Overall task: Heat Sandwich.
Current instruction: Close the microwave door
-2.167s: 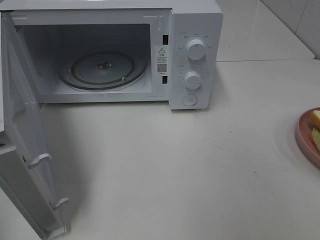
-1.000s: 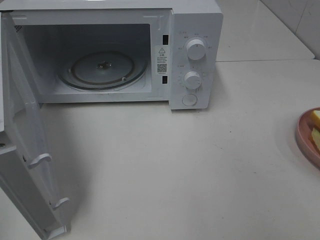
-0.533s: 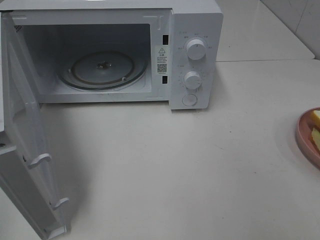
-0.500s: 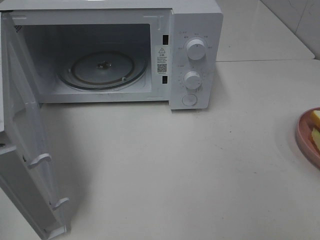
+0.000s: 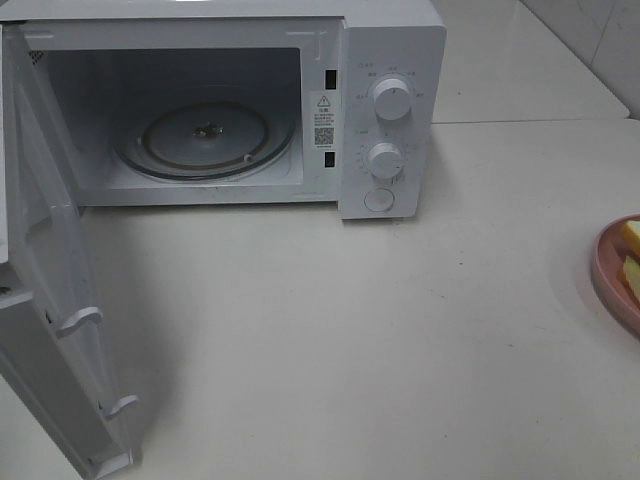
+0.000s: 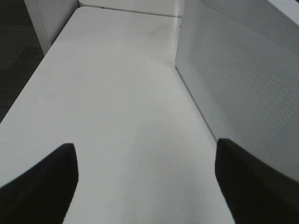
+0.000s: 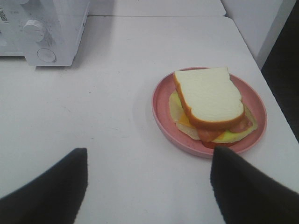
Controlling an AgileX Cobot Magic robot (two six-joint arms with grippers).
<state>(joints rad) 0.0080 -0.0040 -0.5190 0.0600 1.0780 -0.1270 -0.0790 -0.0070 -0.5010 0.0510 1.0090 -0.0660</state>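
Ahead of the right tool (image 7: 148,186), whose jaws stand spread and empty, the sandwich (image 7: 210,100) sits on its pink plate (image 7: 163,121) on the counter (image 7: 93,93), slightly toward one finger. The left tool (image 6: 145,182) is likewise spread, beside the open microwave door (image 6: 243,88). Risk: the plate rim is low and smooth, so a shallow pinch may slip and tip it; the loose top slice could slide off in transit.
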